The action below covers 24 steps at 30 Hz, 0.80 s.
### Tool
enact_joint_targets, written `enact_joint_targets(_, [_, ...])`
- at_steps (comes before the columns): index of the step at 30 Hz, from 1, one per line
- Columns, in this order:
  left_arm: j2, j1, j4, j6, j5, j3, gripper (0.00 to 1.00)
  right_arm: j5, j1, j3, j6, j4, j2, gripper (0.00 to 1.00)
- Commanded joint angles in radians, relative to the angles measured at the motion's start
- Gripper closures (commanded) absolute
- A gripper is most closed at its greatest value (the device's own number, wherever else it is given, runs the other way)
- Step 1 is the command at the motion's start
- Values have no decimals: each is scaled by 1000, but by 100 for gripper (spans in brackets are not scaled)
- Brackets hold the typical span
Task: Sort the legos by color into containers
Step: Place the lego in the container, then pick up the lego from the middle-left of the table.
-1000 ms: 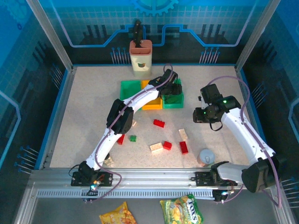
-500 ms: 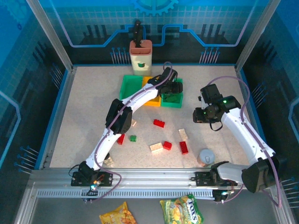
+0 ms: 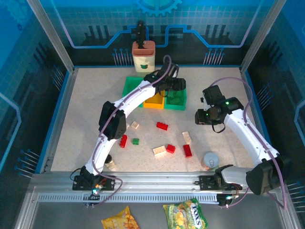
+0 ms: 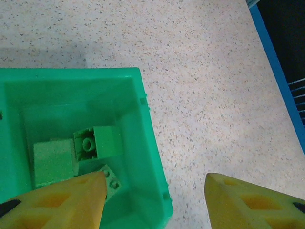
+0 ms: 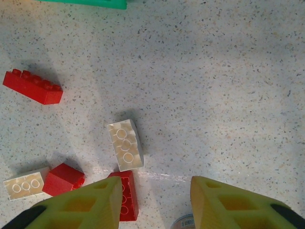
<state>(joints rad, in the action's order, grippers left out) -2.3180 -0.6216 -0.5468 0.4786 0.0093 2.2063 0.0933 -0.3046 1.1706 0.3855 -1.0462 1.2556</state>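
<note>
In the left wrist view my left gripper is open and holds nothing, its yellow fingers straddling the right wall of a green container. Three green legos lie inside that bin. From above, the left gripper hovers at the back of the right green container, beside the orange one and the left green one. My right gripper is open over the table, near a cream lego and a red lego. Seen from above, the right gripper hangs right of the loose legos.
Red, green and cream legos lie scattered mid-table. A grey cup stands near the front right. A tall cream holder stands at the back wall. Blue walls edge the table.
My left arm has mostly risen, lifting its gripper higher over the back of the right green container. The three bins look slightly farther back. The right arm has barely moved.
</note>
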Motion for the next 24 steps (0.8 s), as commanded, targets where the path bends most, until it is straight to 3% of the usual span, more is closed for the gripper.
enact_joint_targets(1, [105,7,-76,-50,17,-89,43,-17,-25,-5,26,24,21,57])
enact_joint_targets(11, [350,17,-112,-75,-25,-436,44,-9,-118,16,69,79,118,57])
enact_joint_targets(24, [623,95,-140,-75,-56,-837,46,-14,-187,-2,104,130,203,57])
